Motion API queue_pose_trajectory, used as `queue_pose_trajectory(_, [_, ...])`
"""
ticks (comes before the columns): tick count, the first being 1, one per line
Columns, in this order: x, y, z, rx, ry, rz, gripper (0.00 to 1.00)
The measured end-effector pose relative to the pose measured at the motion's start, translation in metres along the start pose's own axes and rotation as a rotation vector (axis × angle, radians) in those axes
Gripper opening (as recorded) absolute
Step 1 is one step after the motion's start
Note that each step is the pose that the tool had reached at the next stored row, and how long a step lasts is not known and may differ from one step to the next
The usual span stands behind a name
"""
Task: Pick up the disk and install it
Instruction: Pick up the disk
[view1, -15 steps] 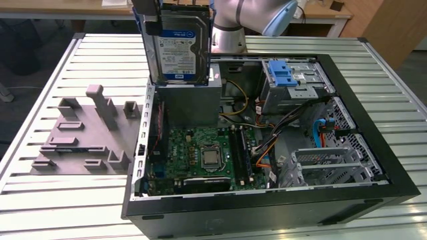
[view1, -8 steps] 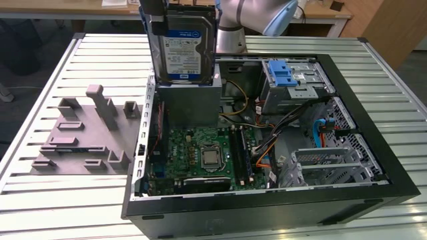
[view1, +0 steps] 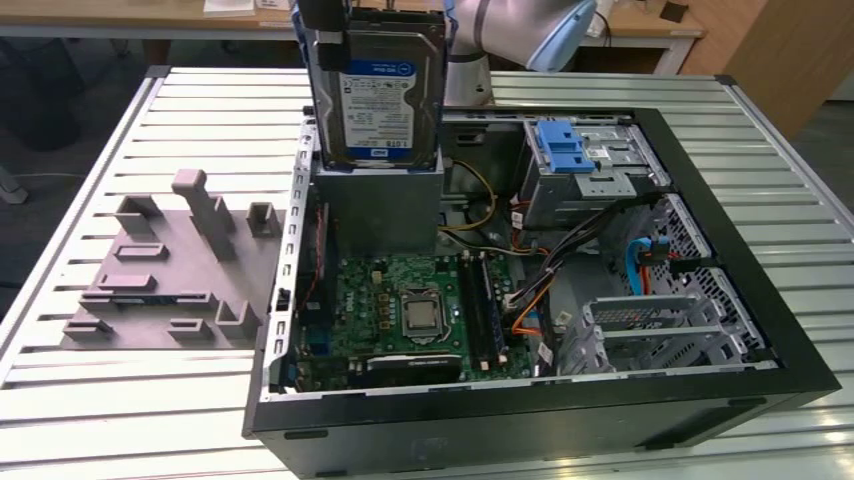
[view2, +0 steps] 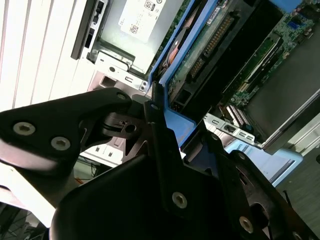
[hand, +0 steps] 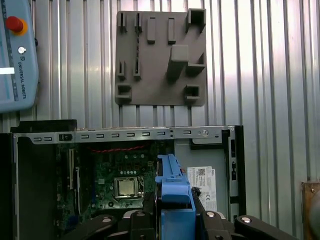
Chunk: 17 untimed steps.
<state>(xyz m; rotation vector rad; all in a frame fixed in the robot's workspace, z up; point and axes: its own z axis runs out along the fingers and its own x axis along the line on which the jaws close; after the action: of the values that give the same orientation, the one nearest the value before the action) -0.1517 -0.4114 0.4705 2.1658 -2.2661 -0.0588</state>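
The disk (view1: 378, 100) is held upright, label side visible in the exterior view, above the open computer case (view1: 534, 425) and directly over the grey metal box (view1: 378, 210). Its blue carrier frame (hand: 174, 185) is clamped between the fingers (hand: 150, 205) of the gripper (hand: 174, 212). The motherboard (view1: 407, 300) lies exposed inside the case. A grey fixture plate (view1: 167, 270) rests on the slatted table (view1: 80, 400), at the exterior view's left of the case.

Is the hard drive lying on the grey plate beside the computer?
No, the hard drive stands upright in the air above the open computer case, apart from the grey fixture plate.
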Motion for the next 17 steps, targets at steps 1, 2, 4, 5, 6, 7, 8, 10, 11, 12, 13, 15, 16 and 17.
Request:
queue_pose_trajectory(1, [-0.0003,-0.0071,-0.0002,0.0,0.0,0.0,0.37])
queue_pose_trajectory(2, [-0.0004,-0.0089,-0.0003,0.0,0.0,0.0,0.37])
queue_pose_trajectory(4, [-0.0005,-0.0121,-0.0003,0.0001,-0.0001,0.0,0.37])
queue_pose_trajectory(5, [-0.0007,-0.0158,-0.0004,0.0,-0.0001,0.0,0.37])
queue_pose_trajectory(6, [-0.0008,-0.0175,-0.0004,0.0001,-0.0001,0.0,0.37])
queue_pose_trajectory(7, [-0.0009,-0.0192,-0.0005,0.0,-0.0001,0.0,0.37])
queue_pose_trajectory(8, [-0.0009,-0.0208,-0.0005,0.0,0.0,0.0,0.37])
queue_pose_trajectory(10, [-0.0008,-0.0226,-0.0004,0.0001,-0.0001,0.0,0.37])
queue_pose_trajectory(11, [-0.0007,-0.0226,-0.0003,0.0001,-0.0001,0.0,0.37])
queue_pose_trajectory(12, [-0.0004,-0.0226,-0.0001,0.0001,-0.0001,0.0,0.37])
queue_pose_trajectory(13, [0.0005,-0.0227,0.0,0.0001,0.0001,0.0,0.37])
queue_pose_trajectory(15, [0.0051,-0.023,0.0008,0.0003,0.0,0.0,0.37])
queue_pose_trajectory(16, [0.0085,-0.0231,0.0012,0.0006,0.0002,0.0,0.37])
queue_pose_trajectory(17, [0.0126,-0.0233,0.0018,0.0013,-0.0001,0.0,0.37])
